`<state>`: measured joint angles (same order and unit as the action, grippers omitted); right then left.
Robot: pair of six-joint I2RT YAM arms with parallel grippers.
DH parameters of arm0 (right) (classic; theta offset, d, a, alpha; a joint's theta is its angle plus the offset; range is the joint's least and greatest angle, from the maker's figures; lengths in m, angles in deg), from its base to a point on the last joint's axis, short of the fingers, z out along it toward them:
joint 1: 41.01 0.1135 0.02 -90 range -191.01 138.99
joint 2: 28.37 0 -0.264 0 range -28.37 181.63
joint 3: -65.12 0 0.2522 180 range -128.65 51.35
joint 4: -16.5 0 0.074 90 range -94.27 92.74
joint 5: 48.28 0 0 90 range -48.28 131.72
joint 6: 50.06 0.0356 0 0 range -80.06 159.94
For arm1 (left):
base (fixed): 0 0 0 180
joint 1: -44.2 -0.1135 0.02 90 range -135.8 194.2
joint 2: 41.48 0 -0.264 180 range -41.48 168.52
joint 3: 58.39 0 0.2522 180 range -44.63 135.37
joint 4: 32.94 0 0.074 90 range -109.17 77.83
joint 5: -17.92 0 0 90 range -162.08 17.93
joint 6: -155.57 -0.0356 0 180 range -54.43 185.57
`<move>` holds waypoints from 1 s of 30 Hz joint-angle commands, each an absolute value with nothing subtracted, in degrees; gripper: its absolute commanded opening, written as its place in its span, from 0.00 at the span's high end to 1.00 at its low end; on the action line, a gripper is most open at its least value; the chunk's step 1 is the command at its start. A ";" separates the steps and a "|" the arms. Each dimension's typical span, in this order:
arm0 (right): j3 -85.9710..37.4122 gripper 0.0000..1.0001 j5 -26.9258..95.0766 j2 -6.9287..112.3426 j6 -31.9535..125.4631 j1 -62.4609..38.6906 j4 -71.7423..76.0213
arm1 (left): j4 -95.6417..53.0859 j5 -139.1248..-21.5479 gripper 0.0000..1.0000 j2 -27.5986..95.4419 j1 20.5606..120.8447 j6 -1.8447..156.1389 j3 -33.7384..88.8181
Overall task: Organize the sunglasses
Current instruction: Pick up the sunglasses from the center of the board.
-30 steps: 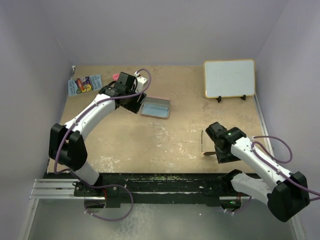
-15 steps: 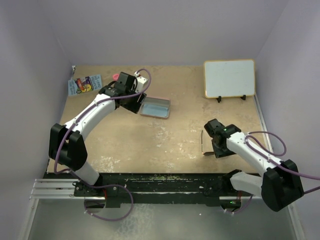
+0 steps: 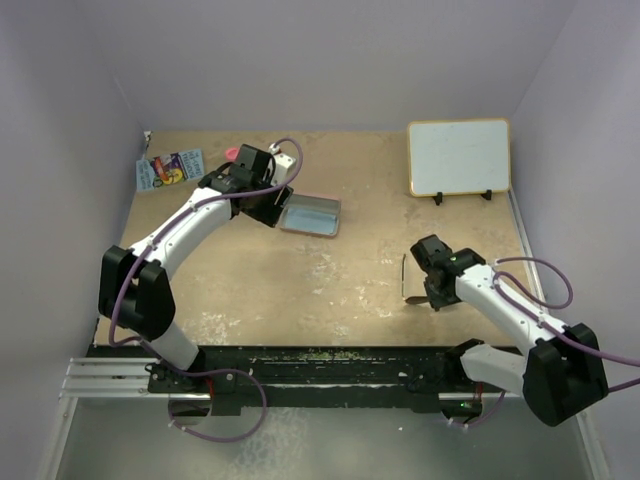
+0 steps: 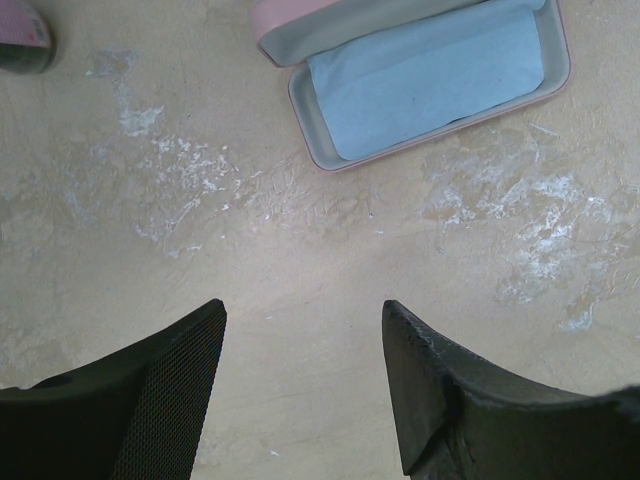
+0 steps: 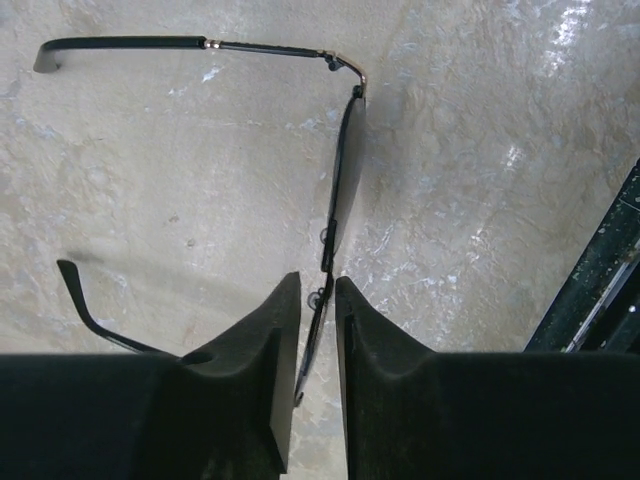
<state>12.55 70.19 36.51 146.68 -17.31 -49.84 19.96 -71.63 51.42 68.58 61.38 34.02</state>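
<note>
The sunglasses (image 5: 345, 170) stand on the tan table with both temple arms spread out toward the back, a thin dark wire frame seen edge-on. My right gripper (image 5: 318, 280) straddles the front of the sunglasses, its jaws drawn narrow with a slim gap on each side of the lens. From above, the sunglasses (image 3: 405, 283) lie just left of the right gripper (image 3: 426, 287). An open pink case (image 4: 290, 25) with a light-blue cloth (image 4: 430, 70) inside lies ahead of my open, empty left gripper (image 4: 305, 310). From above, the left gripper (image 3: 272, 205) hovers just left of the case (image 3: 310, 215).
A small whiteboard (image 3: 458, 157) stands on an easel at the back right. Colourful packets (image 3: 170, 168) and a pink object (image 3: 232, 152) lie at the back left. A black rail (image 3: 320, 365) runs along the table's near edge, close to the right gripper.
The right gripper has dropped toward the sunglasses and its jaws have narrowed around the lens front. The left arm has stayed still.
</note>
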 commanded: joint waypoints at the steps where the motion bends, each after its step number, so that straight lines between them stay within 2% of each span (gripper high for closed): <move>1: 10.35 0.80 71.83 37.50 144.16 -17.63 -50.33 | 19.85 -71.90 0.32 51.56 68.37 60.13 36.04; 5: 11.11 1.00 70.84 39.46 141.83 -17.64 -47.64 | 19.85 -71.94 0.32 51.78 68.29 60.08 36.01; 13: 11.02 1.00 69.81 40.22 136.71 -17.64 -43.87 | 20.31 -72.11 0.32 52.39 68.33 59.84 36.18; 18: 6.57 1.00 70.64 39.67 124.59 -16.87 -41.21 | 21.84 -72.46 0.32 50.54 68.25 58.98 37.17; 25: 1.50 1.00 71.44 38.28 118.09 -8.55 -41.22 | 27.48 -80.20 0.32 47.10 63.04 57.03 40.25; 30: -1.63 1.00 70.77 42.17 117.27 -3.55 -38.94 | 32.38 -88.03 0.32 46.49 56.27 55.23 42.29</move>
